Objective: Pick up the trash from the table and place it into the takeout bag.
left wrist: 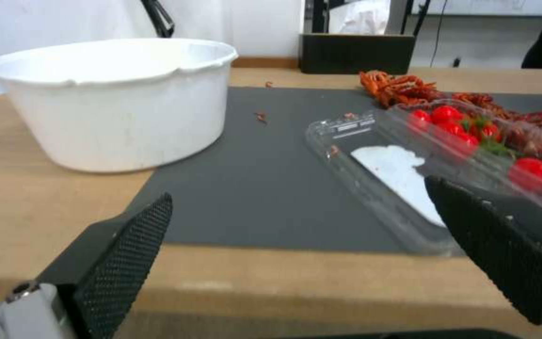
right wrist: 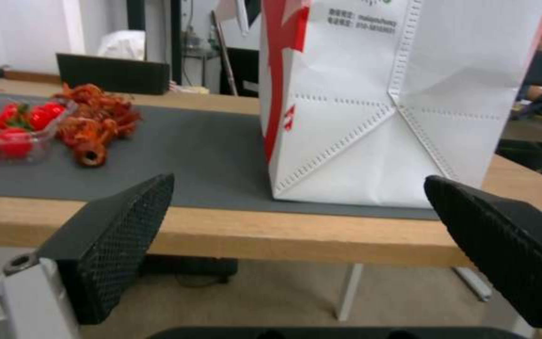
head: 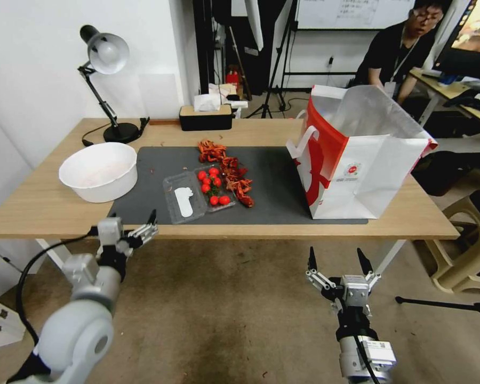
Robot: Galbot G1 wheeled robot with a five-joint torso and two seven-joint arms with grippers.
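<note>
On the surface (head: 53, 208), a dark mat (head: 274, 184) is the landmark. At its middle a clear clamshell box (head: 197, 194) lies open, holding cherry tomatoes (head: 212, 186), with red crayfish shells (head: 232, 173) just beside. The white bowl (head: 98, 170) sits off its far-left edge; the takeout bag (head: 357, 154) stands upright on its right end. Left claw (head: 136, 226) and right claw (head: 340, 262) hover before the mat, both spread open

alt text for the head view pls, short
Both grippers, left gripper and right gripper, hang open short of the table. On its grey mat lie red shells, a clear tomato tray and an upright takeout bag; a white bowl sits left.
</note>
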